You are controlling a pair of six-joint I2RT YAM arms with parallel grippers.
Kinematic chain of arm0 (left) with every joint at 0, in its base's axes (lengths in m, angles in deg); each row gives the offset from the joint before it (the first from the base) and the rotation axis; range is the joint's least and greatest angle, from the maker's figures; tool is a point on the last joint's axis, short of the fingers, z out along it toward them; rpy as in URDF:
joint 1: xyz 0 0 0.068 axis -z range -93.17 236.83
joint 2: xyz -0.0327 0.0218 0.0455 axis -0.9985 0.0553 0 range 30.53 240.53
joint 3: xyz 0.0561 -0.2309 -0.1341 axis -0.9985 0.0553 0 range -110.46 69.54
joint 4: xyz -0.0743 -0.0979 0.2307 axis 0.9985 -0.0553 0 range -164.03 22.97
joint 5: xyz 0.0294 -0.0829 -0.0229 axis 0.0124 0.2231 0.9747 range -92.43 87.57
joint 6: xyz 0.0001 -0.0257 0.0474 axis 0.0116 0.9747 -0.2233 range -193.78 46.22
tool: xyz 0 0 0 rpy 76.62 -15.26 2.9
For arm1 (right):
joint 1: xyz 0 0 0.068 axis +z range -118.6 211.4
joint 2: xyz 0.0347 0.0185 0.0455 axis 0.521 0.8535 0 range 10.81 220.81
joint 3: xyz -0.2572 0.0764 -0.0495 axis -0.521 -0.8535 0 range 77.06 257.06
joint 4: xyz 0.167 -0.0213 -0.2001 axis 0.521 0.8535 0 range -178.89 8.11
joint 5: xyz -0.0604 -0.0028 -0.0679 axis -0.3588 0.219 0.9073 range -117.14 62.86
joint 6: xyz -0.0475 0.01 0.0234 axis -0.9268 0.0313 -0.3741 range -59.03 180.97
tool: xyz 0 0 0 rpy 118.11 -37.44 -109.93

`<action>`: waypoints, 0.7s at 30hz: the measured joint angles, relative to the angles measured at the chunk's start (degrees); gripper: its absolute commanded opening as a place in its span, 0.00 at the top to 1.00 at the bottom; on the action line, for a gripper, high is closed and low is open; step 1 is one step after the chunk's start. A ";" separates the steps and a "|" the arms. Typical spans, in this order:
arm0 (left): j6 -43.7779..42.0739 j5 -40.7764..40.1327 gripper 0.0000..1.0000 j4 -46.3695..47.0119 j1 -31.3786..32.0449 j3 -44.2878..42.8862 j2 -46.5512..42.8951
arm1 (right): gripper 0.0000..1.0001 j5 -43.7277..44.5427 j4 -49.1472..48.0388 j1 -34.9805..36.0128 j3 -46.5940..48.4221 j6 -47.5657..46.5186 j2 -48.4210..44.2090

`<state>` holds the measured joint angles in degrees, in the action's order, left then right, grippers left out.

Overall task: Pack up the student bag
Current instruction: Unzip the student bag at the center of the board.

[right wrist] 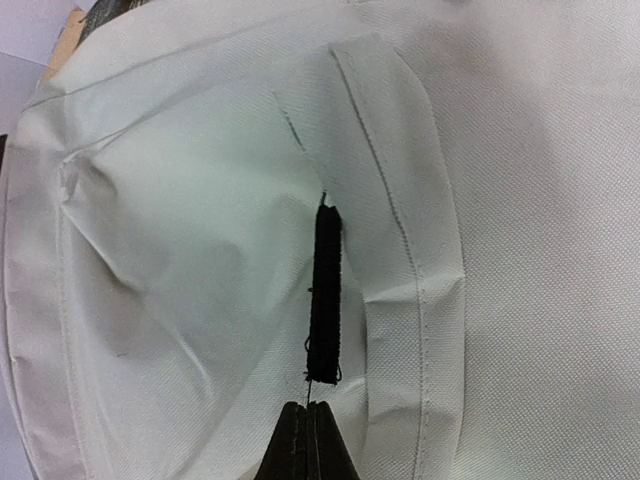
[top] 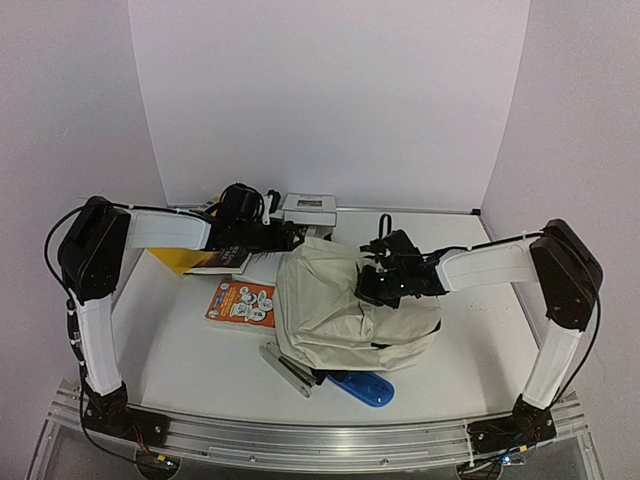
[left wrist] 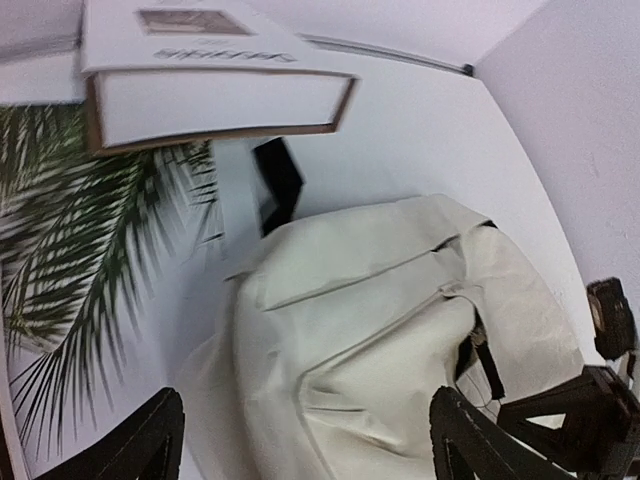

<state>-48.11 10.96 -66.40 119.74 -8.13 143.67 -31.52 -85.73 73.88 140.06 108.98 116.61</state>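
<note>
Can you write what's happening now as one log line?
left hand: open, facing student bag | right hand: shut, at black zipper pull

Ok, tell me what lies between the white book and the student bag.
Left wrist view: a black strap and a strip of bare table lie between the white book and the student bag.

White counter (top: 470,350). Centre: cream student bag (top: 330,310). Left of it: orange booklet (top: 241,305). Lower centre, by the bag: grey stapler (top: 286,367), blue oblong item (top: 362,387). Upper centre: white book (top: 308,207). Upper left: yellow-edged book (top: 180,262).
</note>
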 measured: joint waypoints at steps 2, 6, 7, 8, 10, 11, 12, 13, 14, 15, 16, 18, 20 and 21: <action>-3.72 -0.15 0.14 -0.22 1.79 -1.14 -0.85 | 1.00 -0.70 -2.21 0.00 -1.16 -0.20 -1.01; -9.18 2.73 0.15 -0.50 4.70 -5.11 -0.09 | 1.00 -1.36 -6.97 0.00 -4.74 -0.20 -2.93; -10.43 4.55 0.15 -0.87 5.18 -7.45 1.20 | 1.00 -1.38 -8.22 0.00 -6.21 -0.20 -3.74; -11.26 6.12 0.15 -1.18 5.35 -9.70 2.69 | 1.00 -1.38 -8.79 0.00 -6.97 -0.22 -4.24; -12.35 8.55 0.15 -1.16 5.42 -13.07 5.57 | 1.00 -1.31 -9.70 0.00 -8.13 -0.35 -5.16; -12.70 9.46 0.15 -1.09 5.49 -14.29 6.88 | 1.00 -1.29 -9.88 0.00 -8.44 -0.42 -5.51; -13.40 11.30 0.15 -1.16 5.62 -16.20 9.25 | 1.00 -1.29 -10.27 0.00 -8.83 -0.50 -6.10; -13.49 11.67 0.15 -1.14 5.64 -16.55 9.79 | 1.00 -1.29 -10.32 0.00 -8.87 -0.52 -6.21; -13.88 13.16 0.14 -1.57 5.75 -18.08 11.96 | 1.00 -1.31 -11.13 0.00 -9.14 -0.61 -6.60; -14.10 14.23 0.14 -1.73 5.86 -19.30 13.81 | 1.00 -1.33 -11.63 0.00 -9.31 -0.61 -6.84; -14.38 15.43 0.14 -1.97 6.05 -20.72 15.89 | 1.00 -1.38 -12.31 0.00 -9.55 -0.61 -6.95; -15.04 17.05 0.14 -2.71 6.40 -23.34 19.47 | 1.00 -1.57 -13.18 0.00 -9.88 -0.61 -6.95; -15.54 18.34 0.14 -3.69 6.71 -25.18 21.88 | 1.00 -1.68 -13.77 0.00 -10.23 -0.59 -6.95; -15.89 19.15 0.14 -4.26 6.93 -26.29 23.12 | 1.00 -1.77 -13.94 0.00 -10.45 -0.59 -6.95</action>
<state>-64.00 30.11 -70.67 126.67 -34.43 166.79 -33.29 -99.68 73.88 129.61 108.39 109.66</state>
